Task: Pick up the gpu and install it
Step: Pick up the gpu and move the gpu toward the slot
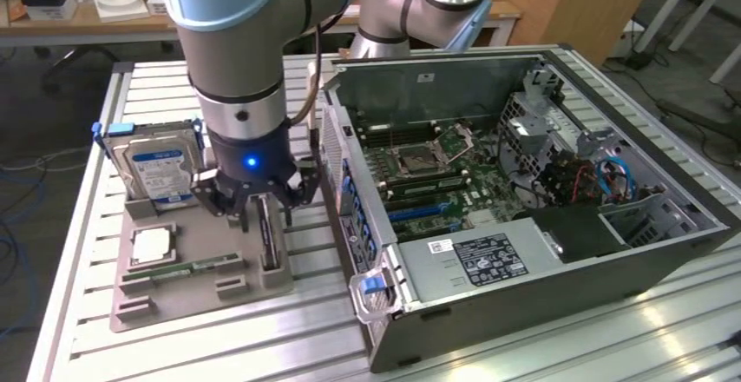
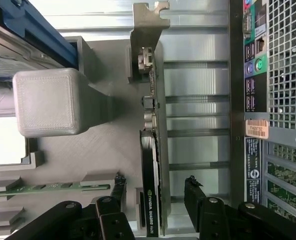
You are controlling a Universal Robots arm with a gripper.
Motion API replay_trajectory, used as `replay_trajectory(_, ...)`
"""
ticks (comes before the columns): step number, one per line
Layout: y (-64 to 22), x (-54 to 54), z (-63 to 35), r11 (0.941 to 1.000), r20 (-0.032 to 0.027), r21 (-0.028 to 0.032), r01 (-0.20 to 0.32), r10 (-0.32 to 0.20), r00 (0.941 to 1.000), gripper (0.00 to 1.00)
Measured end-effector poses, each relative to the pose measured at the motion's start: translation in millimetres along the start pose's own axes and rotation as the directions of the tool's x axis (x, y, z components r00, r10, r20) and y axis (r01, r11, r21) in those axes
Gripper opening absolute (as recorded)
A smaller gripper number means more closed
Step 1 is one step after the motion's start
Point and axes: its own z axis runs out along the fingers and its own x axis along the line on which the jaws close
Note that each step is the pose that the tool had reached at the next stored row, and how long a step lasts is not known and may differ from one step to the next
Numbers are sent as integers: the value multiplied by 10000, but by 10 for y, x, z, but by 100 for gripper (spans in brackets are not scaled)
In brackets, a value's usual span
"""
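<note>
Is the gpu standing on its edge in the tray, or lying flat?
On its edge: the gpu stands upright in a slot of the tray, thin side up.

Robotics lab. A robot arm (image 1: 238, 52) over slotted aluminium table (image 1: 208, 358) with open PC case (image 1: 487, 321). Cluttered wooden desk (image 1: 69, 28), floor cables (image 1: 23, 169) behind.

gpu (image 1: 271, 247) in tray (image 1: 186, 302) beside case (image 1: 498, 304)
</note>
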Motion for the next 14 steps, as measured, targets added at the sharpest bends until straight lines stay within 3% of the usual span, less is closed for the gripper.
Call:
replay_trajectory(3, -1, 2, 53, 10000, 0, -1, -31, 31, 10000, 59)
replay_trajectory(14, -1, 2, 53, 10000, 0, 1, -34, 34, 10000, 57)
